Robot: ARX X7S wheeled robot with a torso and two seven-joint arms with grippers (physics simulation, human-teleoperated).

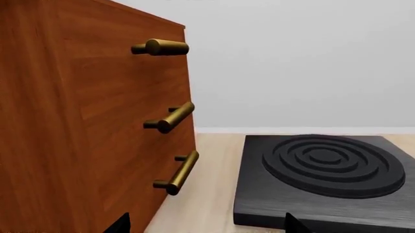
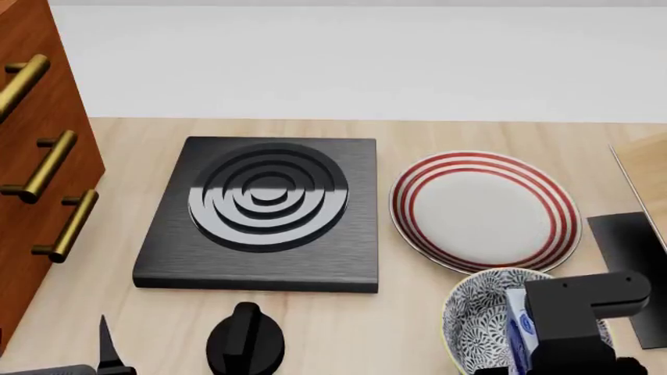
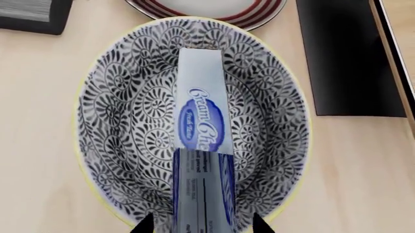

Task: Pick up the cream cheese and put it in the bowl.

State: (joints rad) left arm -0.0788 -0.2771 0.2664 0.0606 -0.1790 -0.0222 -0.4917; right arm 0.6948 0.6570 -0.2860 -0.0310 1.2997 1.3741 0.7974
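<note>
The small rectangular blue-and-silver cream cheese box [image 3: 199, 145] is seen in the right wrist view lying inside the deep round floral-patterned bowl [image 3: 123, 121], leaning along the bowl's inner wall with its far end near the rim. Its near end lies between the two dark fingertips of the right gripper [image 3: 198, 224], which stand just apart from the box on either side; the jaws are spread and no grip on the box is seen. In the head view the box [image 2: 518, 328] is partly covered by the right arm, with the bowl [image 2: 474, 312] at 5 o'clock of the frame.

The white plate with red stripes [image 2: 485, 209] sits just beyond the bowl at 12 o'clock, their rims close together. A black mat [image 2: 630, 250] lies at 3 o'clock of the bowl, near it. The black square burner plate with raised rings [image 2: 265, 215] lies at 10 o'clock of the bowl, well apart. A black knob [image 2: 246, 340] stands at 9 o'clock of the bowl, with bare light wood tabletop [image 2: 365, 328] between.

The left gripper [image 1: 204, 225] shows only two dark tips; the jaws are spread with nothing between them. The brown wooden drawer cabinet with brass handles [image 1: 84, 121] stands close beside it
</note>
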